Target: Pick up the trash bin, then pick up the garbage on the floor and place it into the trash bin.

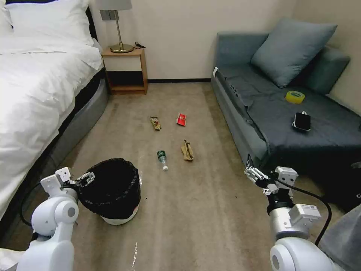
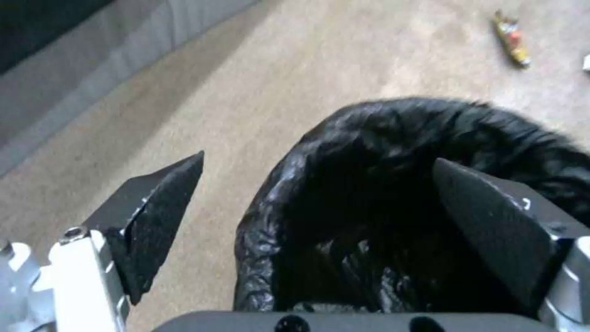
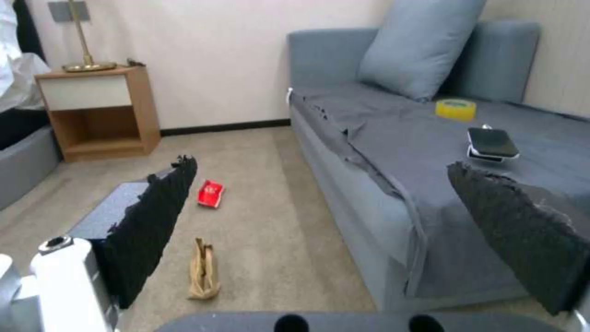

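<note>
The trash bin (image 1: 113, 195), white at its base with a black bag over the rim, stands on the carpet at the near left. My left gripper (image 1: 87, 177) is open at its left rim. In the left wrist view one finger sits outside the rim (image 2: 264, 230) and the other inside the bag. The garbage lies further out on the carpet: a clear bottle (image 1: 162, 159), a tan paper wrapper (image 1: 187, 150), a red packet (image 1: 181, 119) and a gold-brown wrapper (image 1: 155, 122). My right gripper (image 1: 254, 174) hangs open and holds nothing, by the sofa's front corner.
A bed (image 1: 37, 94) runs along the left and a grey sofa (image 1: 240, 124) along the right, with a nightstand (image 1: 126, 71) between them at the far wall. On the sofa lie a yellow tape roll (image 1: 295, 96) and a flat black device (image 1: 302, 121).
</note>
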